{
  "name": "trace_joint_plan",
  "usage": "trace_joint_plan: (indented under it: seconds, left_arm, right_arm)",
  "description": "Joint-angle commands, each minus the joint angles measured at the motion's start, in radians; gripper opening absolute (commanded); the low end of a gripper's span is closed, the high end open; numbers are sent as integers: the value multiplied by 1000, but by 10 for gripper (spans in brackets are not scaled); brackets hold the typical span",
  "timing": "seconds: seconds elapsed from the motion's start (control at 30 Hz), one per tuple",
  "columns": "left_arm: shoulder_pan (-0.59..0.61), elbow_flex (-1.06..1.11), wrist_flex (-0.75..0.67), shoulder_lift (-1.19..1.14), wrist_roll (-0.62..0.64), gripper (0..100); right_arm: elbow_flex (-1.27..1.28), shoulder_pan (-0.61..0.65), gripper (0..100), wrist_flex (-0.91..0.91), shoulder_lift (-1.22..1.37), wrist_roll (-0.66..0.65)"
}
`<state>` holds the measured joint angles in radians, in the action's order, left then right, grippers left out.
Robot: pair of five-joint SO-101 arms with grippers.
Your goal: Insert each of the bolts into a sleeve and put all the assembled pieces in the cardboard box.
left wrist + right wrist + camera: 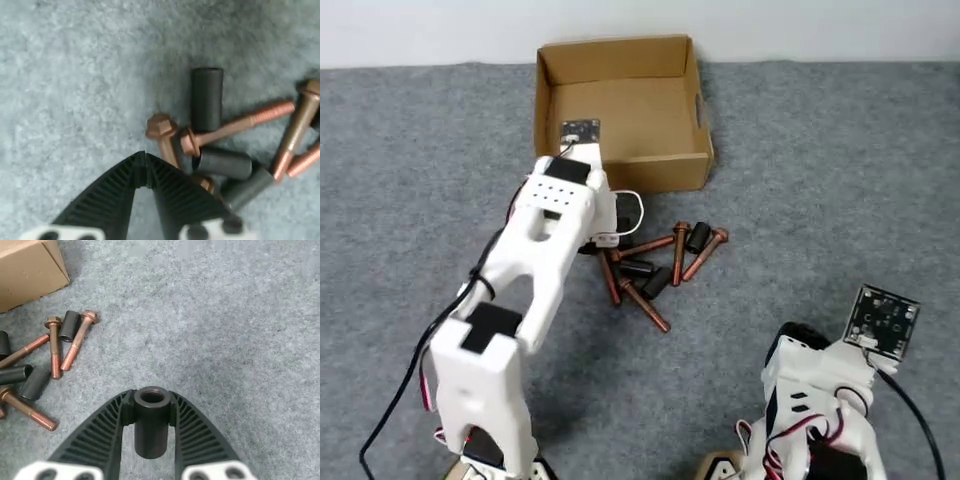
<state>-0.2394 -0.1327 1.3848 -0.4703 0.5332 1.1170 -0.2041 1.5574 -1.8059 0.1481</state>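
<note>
Cardboard box [655, 170] stood at the far side of the grey mat [840, 180], open-topped, with no assembled piece visible inside it. The left arm [535, 260] stretched out to the pile just in front of the box and was by far the nearer of the two to the loose parts. The right arm [815, 395] sat folded back at the near edge, well apart from them. The left gripper [145, 170] hung at the pile's edge with its fingertips pressed together on nothing. The right gripper [151, 402] was clamped on one held sleeve [151, 432], gripped across its sides so that the open bore faced back toward the wrist camera.

Five bolts [645, 305] lay in a loose fan just in front of the box, none of them in a sleeve. The nearest bolt [162, 131] lay with its hex head pointing away from the left fingertips and its shank running back beneath one of them. Its long axis was therefore roughly in line with the gripper's reach, not across it. Judging from that, the jaws would have had to part and either turn or shift sideways to pinch the shank. Four sleeves [697, 237] lay on their sides among the bolts. With the held one that made five, one for each bolt.
</note>
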Motion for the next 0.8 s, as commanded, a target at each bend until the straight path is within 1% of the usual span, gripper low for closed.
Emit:
trace_joint_plan:
  seconds: [0.0, 0.1, 0.17, 0.47, 0.77]
  left_arm:
    - [-5, -77, 12, -34, 20, 68]
    - [-14, -94, 25, -60, 35, 136]
    - [-14, -94, 32, -68, 46, 156]
    - [-8, -88, 28, -74, 46, 156]
    - [-8, -94, 34, -239, 46, 155]
  right_arm:
    - [-11, -5, 8, -28, -8, 8]
    - [-11, -4, 8, -28, -8, 8]
    - [-9, -2, 8, -30, -7, 8]
    - [-8, -2, 8, -30, -7, 8]
    - [-8, -5, 8, -31, -7, 8]
